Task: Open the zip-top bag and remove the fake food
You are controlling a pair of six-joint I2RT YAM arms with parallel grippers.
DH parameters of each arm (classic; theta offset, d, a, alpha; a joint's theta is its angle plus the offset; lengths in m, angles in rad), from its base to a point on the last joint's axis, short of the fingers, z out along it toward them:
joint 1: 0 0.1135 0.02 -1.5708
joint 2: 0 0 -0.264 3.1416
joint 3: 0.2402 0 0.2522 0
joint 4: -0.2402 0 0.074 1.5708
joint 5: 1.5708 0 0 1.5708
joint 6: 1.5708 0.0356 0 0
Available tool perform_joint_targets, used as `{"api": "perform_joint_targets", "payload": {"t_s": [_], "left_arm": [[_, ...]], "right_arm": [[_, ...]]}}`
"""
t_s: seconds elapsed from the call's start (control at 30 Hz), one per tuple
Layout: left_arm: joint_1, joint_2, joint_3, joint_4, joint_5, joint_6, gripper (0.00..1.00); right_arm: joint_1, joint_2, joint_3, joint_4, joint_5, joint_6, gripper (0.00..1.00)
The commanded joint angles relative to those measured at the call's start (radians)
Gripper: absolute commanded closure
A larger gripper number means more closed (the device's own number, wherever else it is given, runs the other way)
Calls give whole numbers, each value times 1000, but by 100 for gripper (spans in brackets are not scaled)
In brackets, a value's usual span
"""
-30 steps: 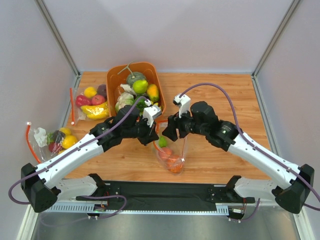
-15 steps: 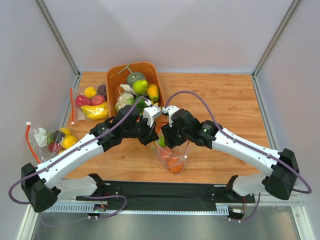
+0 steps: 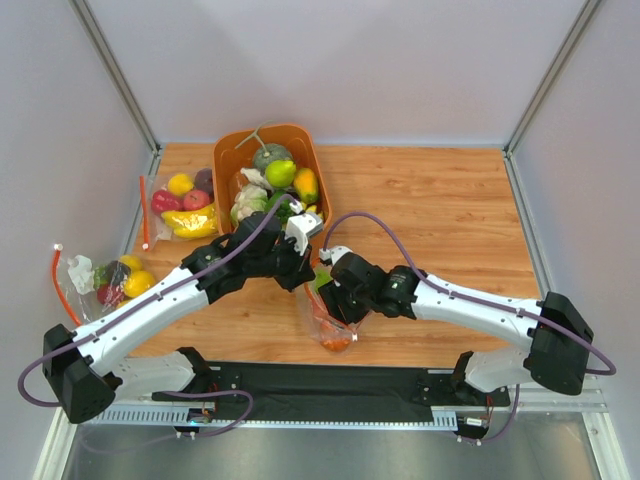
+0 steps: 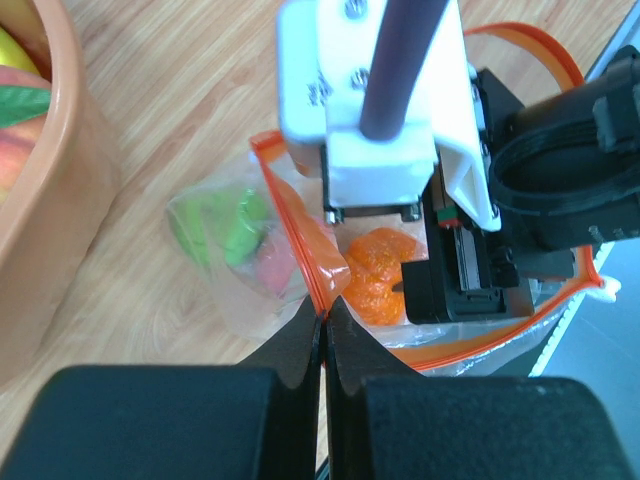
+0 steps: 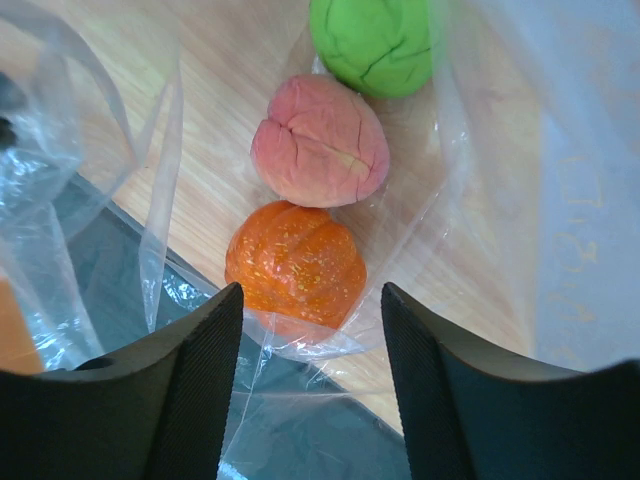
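- Black ribbed right pincer (image 5: 310, 300) is spread and sits inside the mouth of the clear plastic zip-top bag (image 5: 445, 200), just above the ridged orange plastic fruit (image 5: 295, 265).
- Left pincer (image 4: 325, 315) is pressed together on the bag's orange zip rim.
- Opening looks done, removal not: the orange fruit, pink plastic fruit (image 5: 320, 145) and green plastic fruit (image 5: 372, 40) all lie inside the bag on the wooden counter (image 3: 450, 200).

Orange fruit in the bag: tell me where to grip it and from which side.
Grip the orange fruit across its ribbed middle, entering through the bag's open mouth, whose rim the left gripper pinches. The right gripper's open fingers straddle it; the pink fruit lies beyond.
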Motion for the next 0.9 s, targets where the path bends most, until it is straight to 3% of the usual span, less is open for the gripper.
{"api": "perform_joint_targets", "payload": {"t_s": [0.0, 0.43, 0.87], "left_arm": [[-17, 3, 25, -1, -31, -11, 100], [-37, -90, -93, -13, -85, -10, 100], [-38, -112, -99, -7, -51, -1, 100]], "right_arm": [[14, -12, -53, 76, -7, 71, 37], [71, 34, -123, 277, -23, 132, 21], [160, 152, -74, 196, 168, 175, 18]]}}
